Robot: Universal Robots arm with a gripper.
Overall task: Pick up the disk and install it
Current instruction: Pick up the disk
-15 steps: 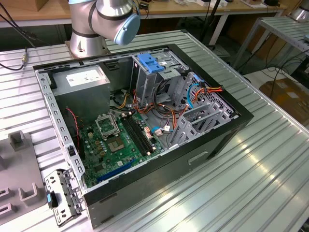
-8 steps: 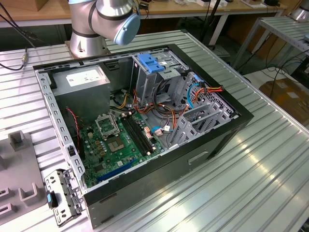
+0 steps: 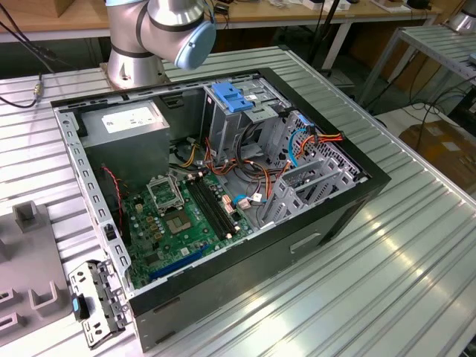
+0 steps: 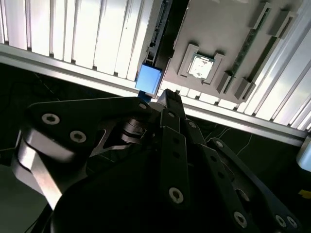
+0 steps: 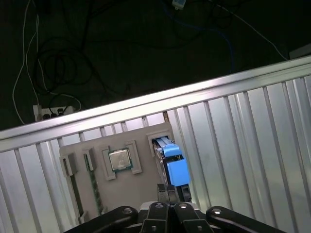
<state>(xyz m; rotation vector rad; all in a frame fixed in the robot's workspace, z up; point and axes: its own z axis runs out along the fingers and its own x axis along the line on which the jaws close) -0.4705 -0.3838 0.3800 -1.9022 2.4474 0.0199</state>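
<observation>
Where claw (image 5: 168,194) overhangs disk (image 5: 176,167), processor (image 5: 120,159) lies near.

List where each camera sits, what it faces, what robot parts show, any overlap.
Exterior view: off the arm, looking down on the open computer case; arm shows.
First wrist view: on the wrist, looking past the gripper at the disk by the grey tray.
Second wrist view: on the wrist, gripper linkage in front, same disk.
Shared: both wrist views show disk, tray, processor.

An open black computer case (image 3: 297,249) lies on the ribbed aluminium bench (image 3: 394,286), its green motherboard (image 3: 178,223) exposed. A grey perforated metal bracket (image 3: 93,301) rests just beside its corner.
</observation>
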